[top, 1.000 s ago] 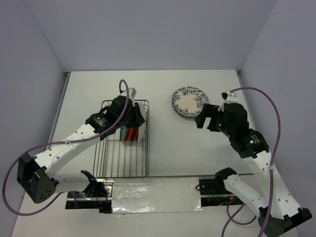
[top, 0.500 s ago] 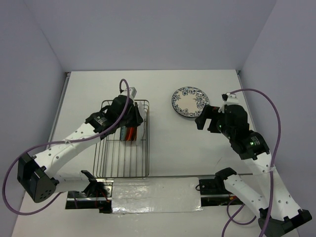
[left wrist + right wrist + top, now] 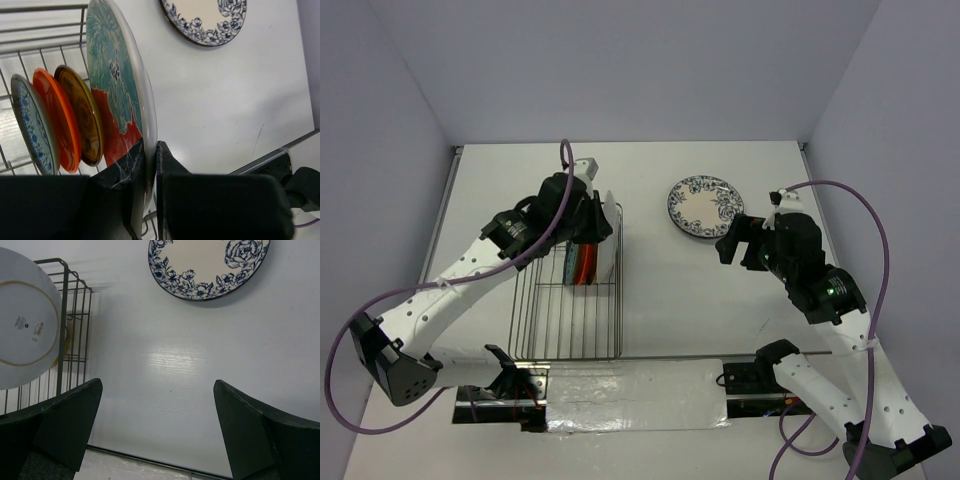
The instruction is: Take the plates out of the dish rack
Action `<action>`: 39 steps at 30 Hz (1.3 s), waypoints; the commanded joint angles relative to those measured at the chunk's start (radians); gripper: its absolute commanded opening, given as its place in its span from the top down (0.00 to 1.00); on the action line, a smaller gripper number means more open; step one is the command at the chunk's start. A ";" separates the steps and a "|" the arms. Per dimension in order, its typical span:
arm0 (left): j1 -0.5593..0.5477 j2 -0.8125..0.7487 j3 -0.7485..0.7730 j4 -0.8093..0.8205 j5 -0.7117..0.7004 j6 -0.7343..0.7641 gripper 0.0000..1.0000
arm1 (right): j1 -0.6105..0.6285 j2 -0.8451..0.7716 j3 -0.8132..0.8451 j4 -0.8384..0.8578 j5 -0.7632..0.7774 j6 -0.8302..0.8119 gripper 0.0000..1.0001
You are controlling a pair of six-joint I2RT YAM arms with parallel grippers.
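The left gripper [image 3: 149, 150] clenched the rim of the teal plate [image 3: 112, 75], which stood upright between its jaws at the rack's [image 3: 40, 25] edge. The right gripper [image 3: 157, 390] gaped, empty. With so thin a rim grip, the plate could pivot, snag wires or slip.

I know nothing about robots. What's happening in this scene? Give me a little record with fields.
Left fingers: shut on the rim of the teal-and-red plate, held upright at the right side of the dish rack
Right fingers: open, empty, above the table
Already out: blue floral plate, flat on the table
Also in rack: blue-patterned plate, orange plate, brown plate, all on edge
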 commanded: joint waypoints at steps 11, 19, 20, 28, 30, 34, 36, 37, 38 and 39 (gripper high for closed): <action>-0.004 -0.031 0.272 0.199 0.149 0.216 1.00 | 0.005 0.011 0.116 -0.023 0.045 -0.002 0.00; -0.015 0.027 0.454 0.268 0.295 0.634 1.00 | 0.000 -0.071 0.127 0.082 0.070 0.148 0.00; -0.018 0.027 0.457 0.281 0.298 0.687 1.00 | 0.002 -0.079 0.130 0.092 0.062 0.180 0.00; -0.162 -0.025 0.226 0.504 -0.065 1.216 1.00 | -0.001 -0.134 0.143 0.152 -0.033 0.308 0.00; -0.235 -0.033 0.137 0.580 -0.168 1.335 1.00 | -0.001 -0.124 0.170 0.134 -0.044 0.306 0.00; -0.380 -0.064 -0.065 0.823 -0.463 1.564 1.00 | -0.006 -0.095 0.215 0.109 -0.085 0.303 0.00; -0.435 -0.074 -0.133 0.909 -0.546 1.626 1.00 | -0.009 -0.095 0.231 0.105 -0.100 0.312 0.00; -0.452 -0.077 -0.153 0.937 -0.587 1.644 1.00 | -0.009 -0.102 0.236 0.111 -0.108 0.315 0.00; -0.470 -0.081 -0.193 0.969 -0.609 1.664 1.00 | -0.009 -0.105 0.236 0.111 -0.113 0.320 0.00; -0.501 -0.087 -0.213 1.050 -0.627 1.705 1.00 | -0.012 -0.108 0.239 0.111 -0.122 0.324 0.00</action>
